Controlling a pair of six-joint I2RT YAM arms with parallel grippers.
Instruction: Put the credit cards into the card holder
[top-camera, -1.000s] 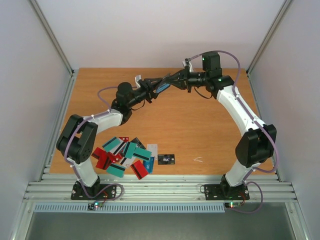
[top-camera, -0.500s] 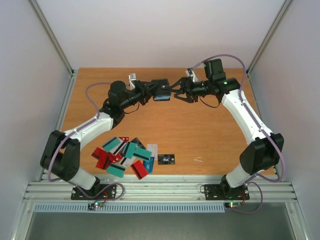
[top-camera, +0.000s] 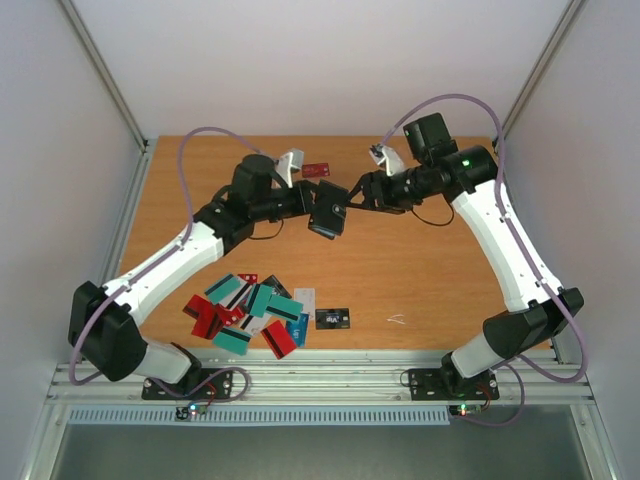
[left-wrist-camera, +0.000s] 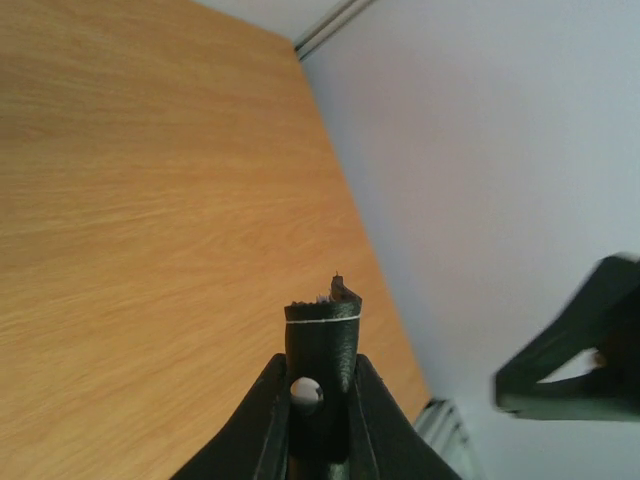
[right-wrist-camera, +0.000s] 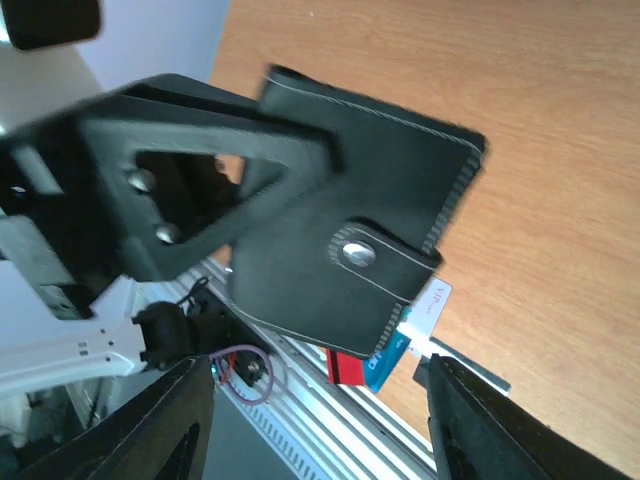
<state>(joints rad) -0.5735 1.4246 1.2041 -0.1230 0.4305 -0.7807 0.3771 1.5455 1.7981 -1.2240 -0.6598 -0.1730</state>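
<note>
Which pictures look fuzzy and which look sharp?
Left wrist view: the right gripper's finger at the edge is smeared, the card holder crisper. Right wrist view: the left gripper's fingers near the lens are soft, the holder's stitching sharp. Top external view: sharp all over, credit cards included.

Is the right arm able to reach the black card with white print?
Probably yes: its fingers are open and empty, and the black card lies alone, apart from the pile.
</note>
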